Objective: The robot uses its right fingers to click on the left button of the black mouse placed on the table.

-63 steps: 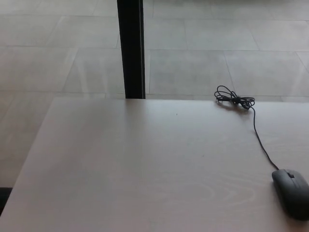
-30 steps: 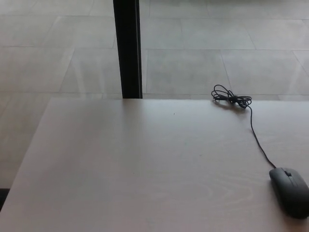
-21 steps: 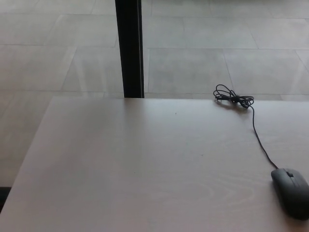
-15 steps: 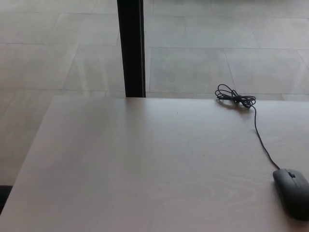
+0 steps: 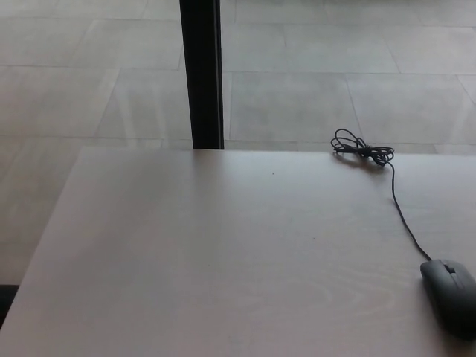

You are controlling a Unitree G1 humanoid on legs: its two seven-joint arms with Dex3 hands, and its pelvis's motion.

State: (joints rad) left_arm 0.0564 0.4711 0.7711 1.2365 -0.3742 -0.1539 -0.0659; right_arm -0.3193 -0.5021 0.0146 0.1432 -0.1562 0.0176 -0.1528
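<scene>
1. The floor (image 5: 312, 97) fills the upper part of the head view: large pale grey tiles with thin joints, running behind the table's far edge. It carries a faint sheen, perhaps from glass in front of it, though that cannot be told for sure.

2. The table (image 5: 223, 260) is a light wood-grain surface taking up the lower part of the view. It serves as the landmark below.

3. A black post (image 5: 201, 74) stands upright beyond the table's far edge, somewhat left of the middle of that edge.

4. The black mouse (image 5: 451, 295) lies flat at the table's near right corner of the view, partly cut off by the picture's right edge, its nose pointing toward the far edge.

5. Its cable (image 5: 404, 216) runs from the nose toward the table's far edge and ends in a small tangled bundle (image 5: 361, 151) lying right at that edge.

6. Neither hand shows, so whether the fingers are spread or pressed together cannot be told.

7. Progress, as a judgement: the task looks barely begun. The mouse sits untouched, so the right hand's reach to it and the press on the left button are all left to do.
</scene>
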